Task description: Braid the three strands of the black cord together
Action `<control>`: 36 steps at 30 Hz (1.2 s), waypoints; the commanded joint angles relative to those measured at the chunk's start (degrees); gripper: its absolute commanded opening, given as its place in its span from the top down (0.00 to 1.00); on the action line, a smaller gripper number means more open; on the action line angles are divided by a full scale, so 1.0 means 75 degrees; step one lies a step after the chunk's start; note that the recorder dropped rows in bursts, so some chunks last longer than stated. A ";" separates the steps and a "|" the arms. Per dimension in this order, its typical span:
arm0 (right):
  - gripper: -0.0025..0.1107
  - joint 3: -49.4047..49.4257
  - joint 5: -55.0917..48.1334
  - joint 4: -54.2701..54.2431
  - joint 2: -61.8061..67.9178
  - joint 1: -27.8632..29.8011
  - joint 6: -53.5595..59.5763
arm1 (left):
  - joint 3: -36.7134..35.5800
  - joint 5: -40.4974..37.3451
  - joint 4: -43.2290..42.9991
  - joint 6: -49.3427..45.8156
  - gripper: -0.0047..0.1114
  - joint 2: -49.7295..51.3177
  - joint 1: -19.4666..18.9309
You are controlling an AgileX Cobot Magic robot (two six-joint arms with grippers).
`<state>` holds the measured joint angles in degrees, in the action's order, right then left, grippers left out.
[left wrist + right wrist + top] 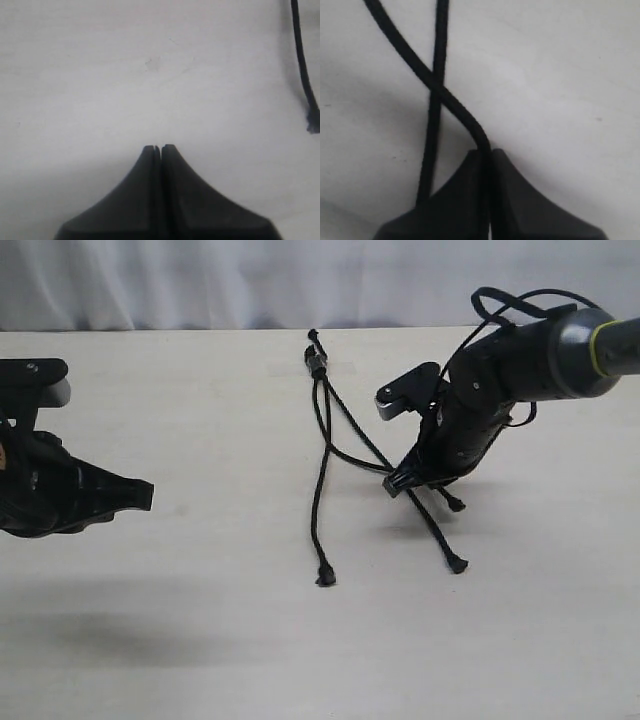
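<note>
Black cord (318, 362): lies mid-table (200, 400), knotted end small and blurred near the far edge, three strands (317, 490) fanning toward the near edge. Right gripper (397, 482): fingers clamped tight on one strand, hiding that stretch, just past where it crosses another. Left gripper (158, 148): by the left edge, fingers pressed together on nothing, body cut off.

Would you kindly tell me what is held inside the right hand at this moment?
One strand of the black cord runs into the shut right hand, crossing a second strand. The pinched length itself is covered, so its depth cannot be seen.
</note>
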<state>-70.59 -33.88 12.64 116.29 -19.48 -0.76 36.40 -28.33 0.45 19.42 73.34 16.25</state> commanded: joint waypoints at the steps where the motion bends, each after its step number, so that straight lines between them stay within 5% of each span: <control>1: 0.94 0.0011 -0.0133 -0.1371 0.0258 0.0241 0.0716 | -0.0005 0.0060 0.0092 0.0039 0.96 0.0009 0.0061; 7: 0.94 0.0011 -0.0793 -0.3897 0.0369 0.0092 0.2423 | -0.0005 0.0296 0.0174 0.0039 0.96 0.0009 0.0061; 14: 0.94 0.0011 -0.0717 -0.4429 0.0336 -0.0045 0.2233 | -0.0005 0.0394 0.0240 -0.0053 0.96 0.0092 0.0061; 17: 0.84 0.0011 -0.0717 -0.4639 0.0227 0.0091 0.2130 | 0.0293 -0.0190 0.0240 -0.0322 0.96 0.0354 0.0061; 18: 0.73 0.0011 -0.0743 -0.4958 0.0129 0.0240 0.2130 | 0.0662 -0.0651 0.0240 -0.0430 0.96 0.0642 0.0061; 21: 0.63 0.0011 -0.1000 -0.5056 -0.0188 0.0609 0.2150 | 0.1425 -0.1170 0.0277 -0.1175 0.96 0.1234 0.0293; 28: 0.63 0.0011 -0.1313 -0.5056 -0.1088 0.1933 0.1325 | 0.4214 -0.2429 0.0573 -0.1736 0.94 0.3866 0.2217; 36: 0.63 0.0147 -0.1496 -0.5049 -0.1203 0.2413 0.1325 | 0.6869 -0.2618 0.1557 -0.1563 0.65 0.6211 0.2924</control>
<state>-70.15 -44.87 -25.20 107.93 -1.92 9.41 83.73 -47.31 10.13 7.17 116.11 37.27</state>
